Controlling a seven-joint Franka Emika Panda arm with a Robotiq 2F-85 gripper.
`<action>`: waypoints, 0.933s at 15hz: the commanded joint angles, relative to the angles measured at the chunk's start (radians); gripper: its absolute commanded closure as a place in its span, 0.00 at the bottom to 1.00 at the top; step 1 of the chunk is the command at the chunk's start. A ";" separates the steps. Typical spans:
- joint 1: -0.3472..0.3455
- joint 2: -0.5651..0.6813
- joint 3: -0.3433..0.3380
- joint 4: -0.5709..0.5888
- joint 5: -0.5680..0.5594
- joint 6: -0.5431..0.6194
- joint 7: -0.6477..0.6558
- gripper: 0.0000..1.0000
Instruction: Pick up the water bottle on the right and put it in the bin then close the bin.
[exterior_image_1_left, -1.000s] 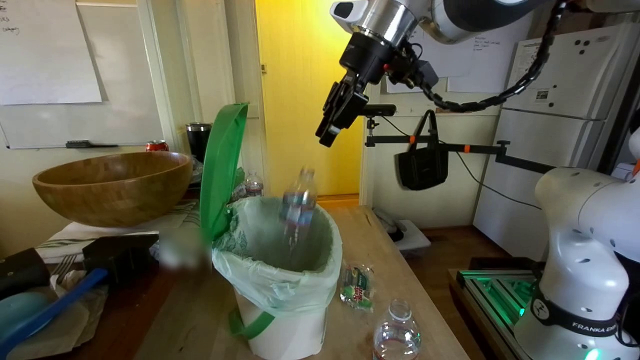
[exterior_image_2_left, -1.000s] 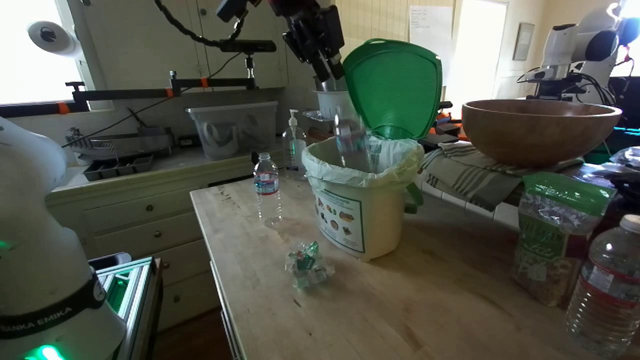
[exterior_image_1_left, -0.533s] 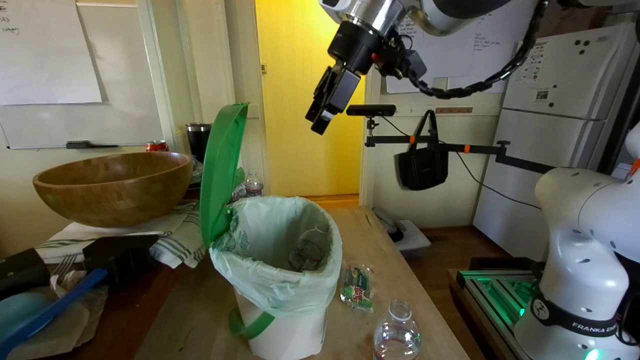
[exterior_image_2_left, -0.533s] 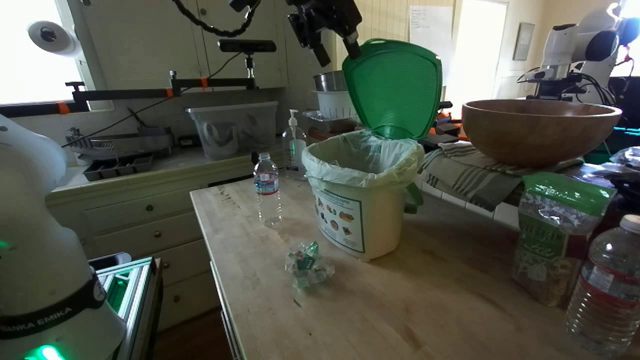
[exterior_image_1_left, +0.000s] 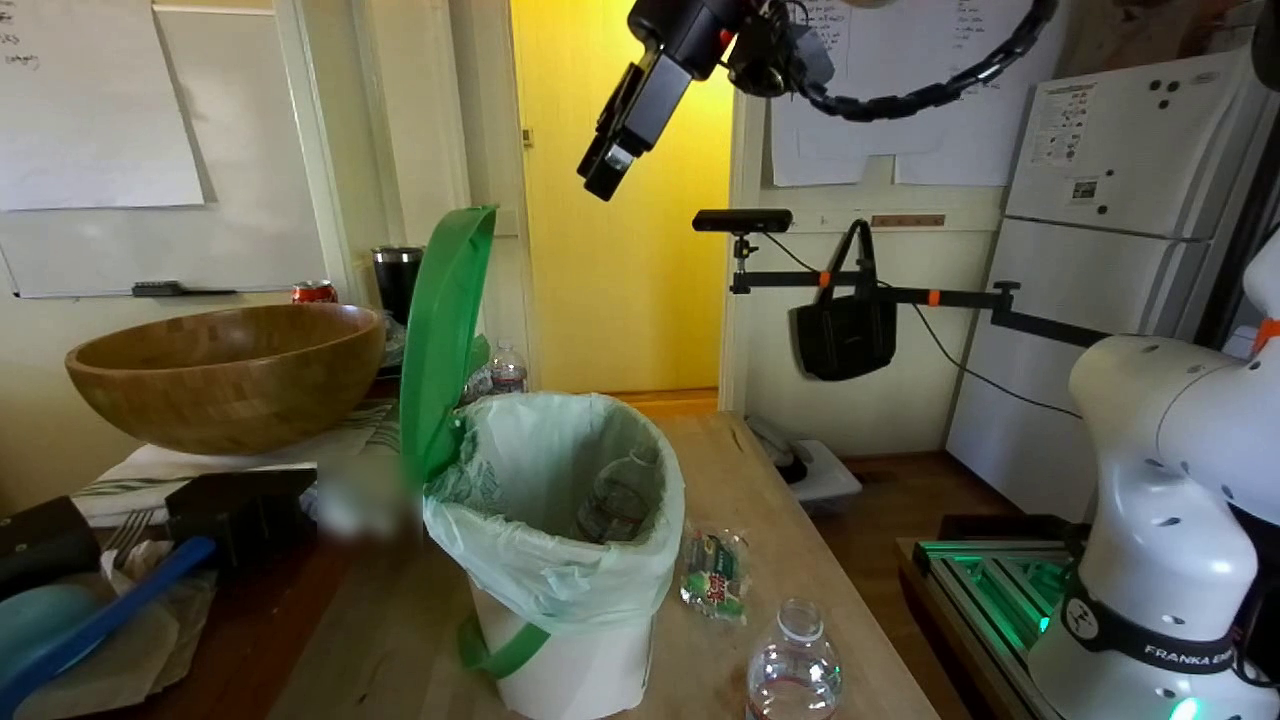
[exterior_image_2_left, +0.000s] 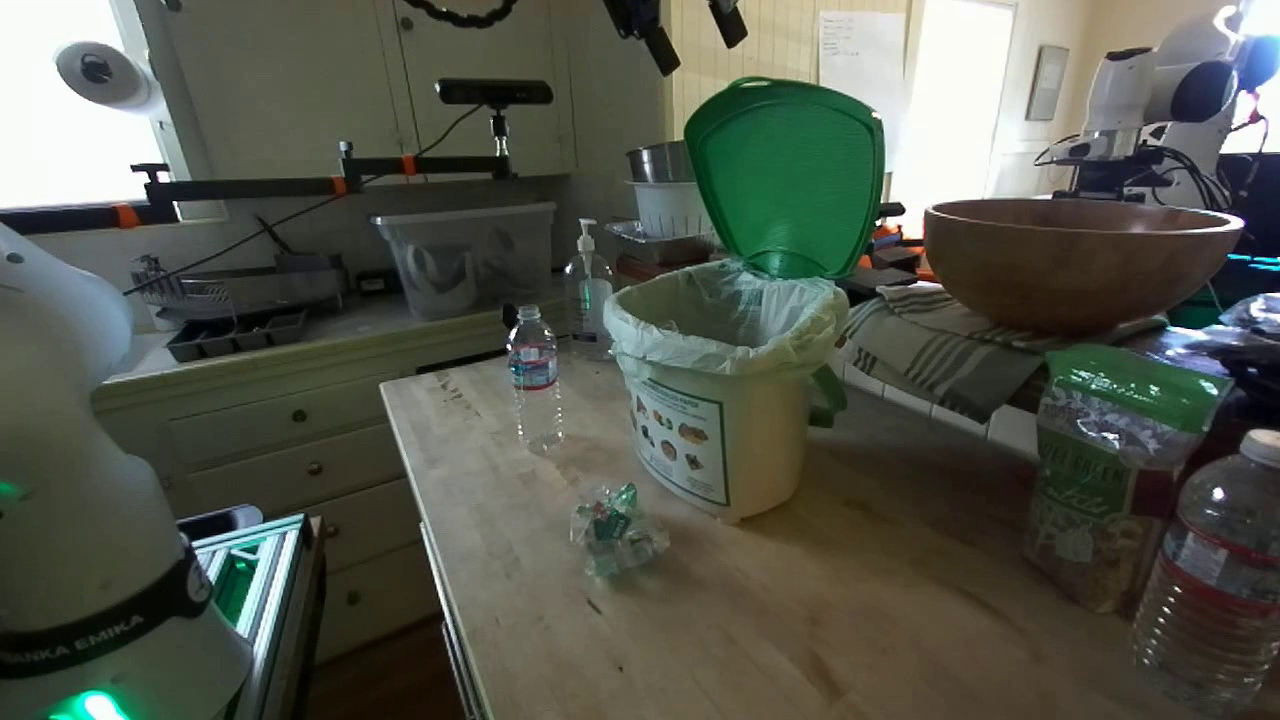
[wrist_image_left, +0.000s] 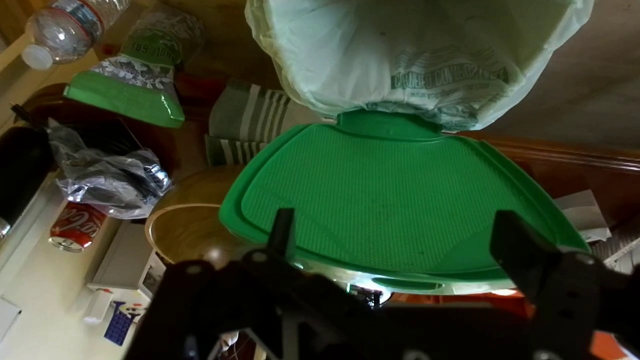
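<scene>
The clear water bottle (exterior_image_1_left: 618, 495) rests low inside the bin (exterior_image_1_left: 580, 655), leaning against the liner on one side. In both exterior views the bin (exterior_image_2_left: 745, 430) stands on the wooden table with its green lid (exterior_image_2_left: 790, 180) raised upright. High above the bin hangs my gripper (exterior_image_1_left: 605, 170), open, with nothing held. Its fingertips are spread wide in an exterior view where only the lower part of the gripper (exterior_image_2_left: 700, 45) shows. Seen from the wrist, the inner face of the lid (wrist_image_left: 385, 190) lies beyond the open gripper (wrist_image_left: 395, 217).
Another water bottle (exterior_image_2_left: 537, 380) and a crumpled wrapper (exterior_image_2_left: 617, 530) sit on the table beside the bin. Behind the lid is a large wooden bowl (exterior_image_1_left: 230, 400) on a striped towel. A snack bag (exterior_image_2_left: 1120, 480) and a capped bottle (exterior_image_2_left: 1215, 590) stand further along the table.
A second ago the bottle was dropping, blurred, into the bin; by half a second ago it lay inside. My gripper has spread its fingers and risen, moving up and toward the lid side.
</scene>
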 joint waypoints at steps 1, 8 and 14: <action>-0.010 0.009 0.008 0.008 0.006 -0.003 -0.004 0.00; 0.013 0.045 -0.014 0.042 0.124 0.159 0.005 0.00; 0.026 0.127 -0.032 0.101 0.220 0.199 -0.003 0.00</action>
